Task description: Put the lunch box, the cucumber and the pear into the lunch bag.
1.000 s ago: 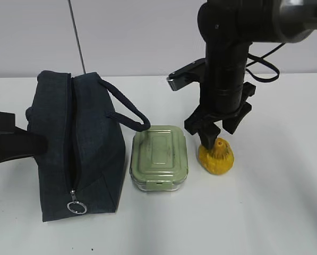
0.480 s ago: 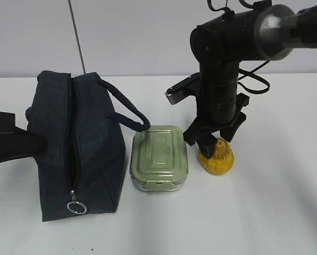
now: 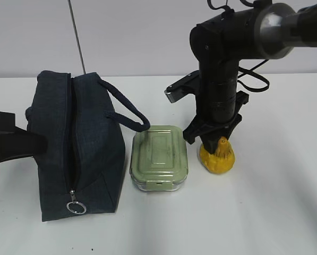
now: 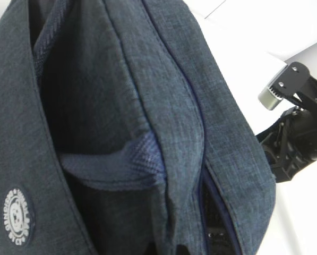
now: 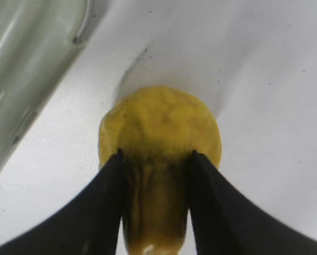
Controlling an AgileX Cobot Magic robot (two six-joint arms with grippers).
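Note:
The navy lunch bag (image 3: pixel 94 149) stands at the left, its zipper slit on top and its ring pull (image 3: pixel 76 207) at the near end. It fills the left wrist view (image 4: pixel 147 106). The sage-green lunch box (image 3: pixel 159 154) sits on the table right of the bag. The yellow pear (image 3: pixel 217 158) lies right of the box. My right gripper (image 3: pixel 211 142) points straight down, its fingers clamped on the pear's narrow stem end (image 5: pixel 161 127). My left gripper (image 3: pixel 20 143) is against the bag's left side; its jaws are hidden. The cucumber is out of view.
The bag's loop handle (image 3: pixel 123 109) arches toward the lunch box. The box's clear side shows at the left of the right wrist view (image 5: pixel 25 64). The right arm (image 4: pixel 296 138) shows beyond the bag in the left wrist view. White table lies all around.
My right gripper has come down over the pear and its fingers have closed on the stem end. The pear, bag, box and left arm have stayed put.

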